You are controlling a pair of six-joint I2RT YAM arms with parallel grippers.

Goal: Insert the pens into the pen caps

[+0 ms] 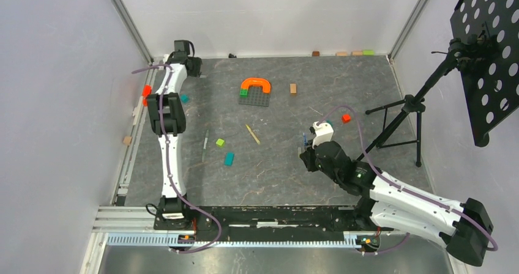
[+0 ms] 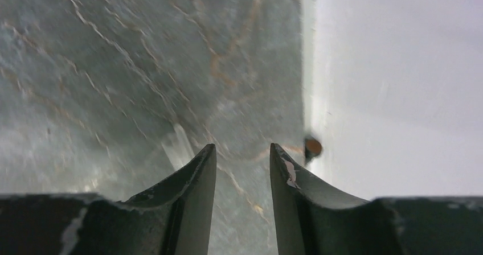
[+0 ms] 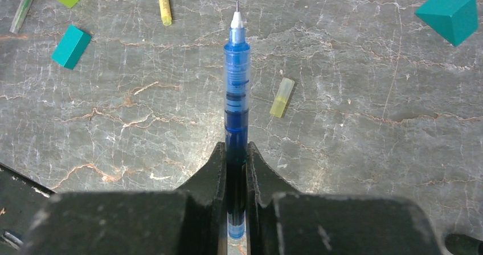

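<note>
My right gripper [image 3: 234, 147] is shut on the blue pen [image 3: 236, 78], whose bare tip points away from me, a little above the floor. In the top view that gripper [image 1: 306, 151] sits right of centre with the blue pen [image 1: 305, 142] sticking out. A tan-yellow pen [image 1: 253, 134] [image 3: 164, 1] and a pale green pen [image 1: 205, 144] [image 3: 25, 4] lie on the floor. A small yellow cap [image 3: 282, 97] lies just right of the blue pen. My left gripper [image 1: 190, 65] [image 2: 242, 147] is at the far left corner, open, with only bare floor between its fingers.
A teal block [image 1: 229, 158] and a lime block [image 1: 220, 142] lie near the green pen. A grey baseplate [image 1: 254, 99] carries an orange arch [image 1: 256, 83]. A tripod [image 1: 404, 115] and a perforated black panel [image 1: 486, 54] stand at the right. Walls close the left and back.
</note>
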